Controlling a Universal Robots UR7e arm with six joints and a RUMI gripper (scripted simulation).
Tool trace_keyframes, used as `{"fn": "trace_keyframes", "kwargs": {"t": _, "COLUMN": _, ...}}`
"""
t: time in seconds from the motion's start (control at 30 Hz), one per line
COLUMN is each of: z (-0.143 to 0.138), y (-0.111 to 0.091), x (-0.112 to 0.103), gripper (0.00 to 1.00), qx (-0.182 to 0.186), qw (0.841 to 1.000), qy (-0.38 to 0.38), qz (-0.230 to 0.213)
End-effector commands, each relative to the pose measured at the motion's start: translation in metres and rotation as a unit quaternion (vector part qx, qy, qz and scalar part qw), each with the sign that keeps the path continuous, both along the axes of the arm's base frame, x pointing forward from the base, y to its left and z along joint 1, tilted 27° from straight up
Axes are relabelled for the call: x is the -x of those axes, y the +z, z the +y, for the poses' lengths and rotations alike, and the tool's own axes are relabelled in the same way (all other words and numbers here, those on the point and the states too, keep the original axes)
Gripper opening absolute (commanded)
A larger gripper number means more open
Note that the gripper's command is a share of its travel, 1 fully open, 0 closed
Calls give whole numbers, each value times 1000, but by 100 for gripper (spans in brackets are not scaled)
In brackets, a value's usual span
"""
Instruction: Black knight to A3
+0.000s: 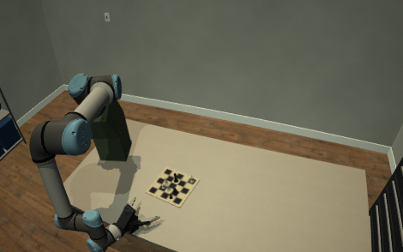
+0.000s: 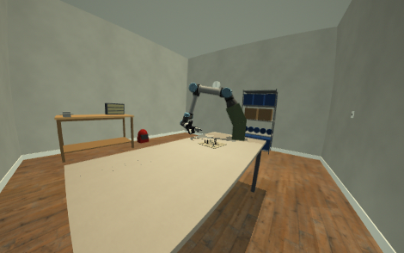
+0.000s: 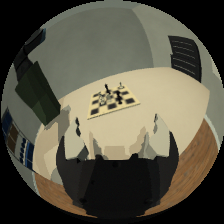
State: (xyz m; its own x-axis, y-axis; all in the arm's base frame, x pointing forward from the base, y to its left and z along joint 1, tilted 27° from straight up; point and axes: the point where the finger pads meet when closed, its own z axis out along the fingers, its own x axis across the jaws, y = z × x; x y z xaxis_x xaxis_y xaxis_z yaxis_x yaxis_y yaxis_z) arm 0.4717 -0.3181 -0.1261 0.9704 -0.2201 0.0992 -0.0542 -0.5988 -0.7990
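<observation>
The chessboard [image 1: 163, 200] [image 3: 113, 111] lies flat on the table. Dark pieces stand on it, one tall black piece [image 1: 176, 178] [image 3: 107, 89] towards the far side and a dark group [image 1: 174, 192] [image 3: 119, 95] towards the near side. Pale pieces stand there too, one light piece [image 1: 191, 180] [image 3: 121, 85] apart at a far corner. Which dark piece is the black knight, and the edge letters and numbers, are too small to tell. My gripper [image 1: 147, 208] [image 2: 197, 130] [image 3: 116, 116] is open and empty, off the near side of the board, above the table edge, its jaws spread wide.
The light table [image 1: 279, 193] [image 2: 150, 198] carries the board. The dark green arm pedestal [image 1: 112, 137] [image 2: 237, 122] stands on the table beyond the board's left side. A black slatted object [image 1: 390, 210] is at the right in the top view.
</observation>
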Motion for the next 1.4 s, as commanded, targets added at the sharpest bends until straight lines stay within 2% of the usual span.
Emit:
{"fn": "trace_keyframes", "kwargs": {"t": 0.0, "z": -4, "y": -4, "x": 2, "gripper": 100, "qx": -2, "qw": 1000, "qy": 2, "qz": -12}}
{"fn": "trace_keyframes", "kwargs": {"t": 1.37, "z": -8, "y": -9, "x": 4, "gripper": 100, "qx": -4, "qw": 1000, "qy": 3, "qz": -25}}
